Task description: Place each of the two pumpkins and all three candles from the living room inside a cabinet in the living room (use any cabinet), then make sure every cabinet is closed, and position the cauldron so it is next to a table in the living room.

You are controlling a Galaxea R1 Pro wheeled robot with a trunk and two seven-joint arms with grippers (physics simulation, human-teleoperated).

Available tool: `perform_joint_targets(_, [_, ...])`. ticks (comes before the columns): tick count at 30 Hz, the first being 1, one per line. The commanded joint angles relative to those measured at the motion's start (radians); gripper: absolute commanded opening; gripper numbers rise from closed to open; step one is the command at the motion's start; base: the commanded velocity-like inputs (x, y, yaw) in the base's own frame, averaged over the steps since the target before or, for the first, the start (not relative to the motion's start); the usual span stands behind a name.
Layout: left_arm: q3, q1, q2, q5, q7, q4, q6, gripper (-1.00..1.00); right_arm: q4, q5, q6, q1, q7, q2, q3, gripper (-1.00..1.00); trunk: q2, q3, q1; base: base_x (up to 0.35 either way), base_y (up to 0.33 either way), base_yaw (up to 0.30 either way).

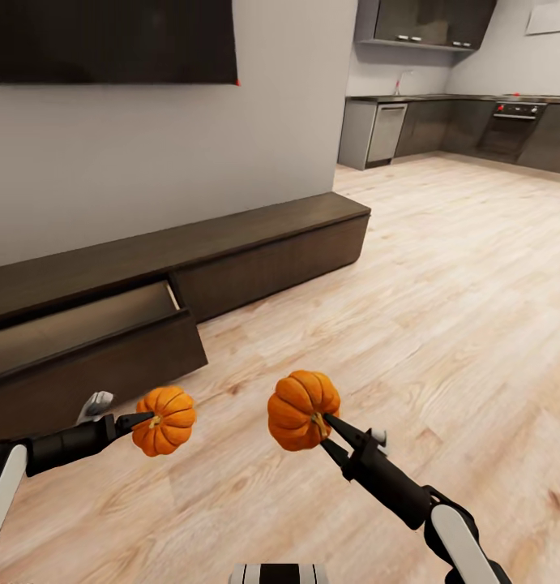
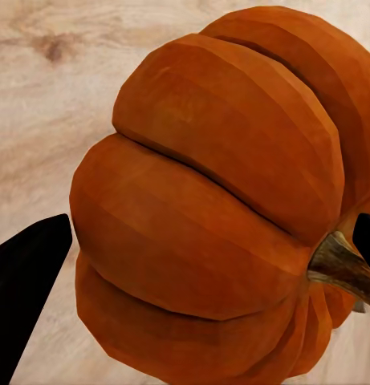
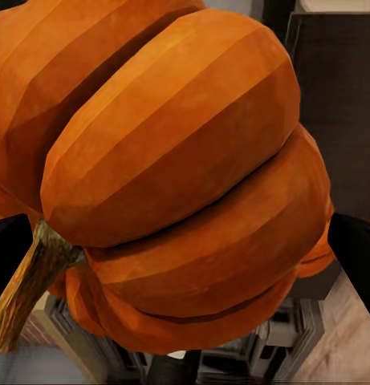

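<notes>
Head view: the left gripper point(image 1: 142, 421) is closed on a pumpkin point(image 1: 165, 420), held above the plank floor point(image 1: 442, 276) in front of the cabinet point(image 1: 182, 280). The cabinet's left drawer point(image 1: 85, 337) stands pulled open; its interior looks bare, though only part is visible. The right gripper point(image 1: 332, 430) grips a second pumpkin point(image 1: 302, 410) at the stem side, also above the floor, the two pumpkins apart. A dark screen point(image 1: 109, 40) hangs on the wall above the cabinet. Left wrist view: the pumpkin point(image 2: 217, 200) sits between two dark fingers point(image 2: 24, 281), stem point(image 2: 341, 265) near one. Right wrist view: the second pumpkin point(image 3: 176, 176) is clamped between fingers point(image 3: 357, 249) at either edge, its stem point(image 3: 28, 285) beside one.
</notes>
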Motion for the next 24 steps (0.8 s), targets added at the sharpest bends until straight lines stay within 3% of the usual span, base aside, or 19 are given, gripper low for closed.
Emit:
perform_joint_targets(1, [-0.001,0.000,0.000,-0.002,0.001,0.000,0.000,-1.00,0.000,0.009,0.000,0.000,-0.001,0.002,0.000,-1.00,0.000,0.005,0.000,0.000,0.000,0.187])
perform_joint_targets(7, [-0.002,0.000,0.000,-0.001,0.001,0.000,0.000,-1.00,0.000,0.058,0.003,0.000,-0.001,0.010,-0.002,-1.00,0.002,0.037,-0.003,0.000,0.000,0.187])
perform_joint_targets(14, [-0.001,0.000,0.000,-0.001,0.001,0.000,-0.001,-1.00,0.000,0.063,0.004,0.000,-0.001,0.012,-0.003,-1.00,0.003,0.072,-0.006,0.000,0.000,0.183])
perform_joint_targets(24, [0.000,0.000,0.001,-0.002,0.001,0.001,-0.003,-1.00,0.000,0.063,0.002,0.000,-0.002,0.012,-0.003,-1.00,0.006,0.111,-0.011,0.000,0.000,0.029])
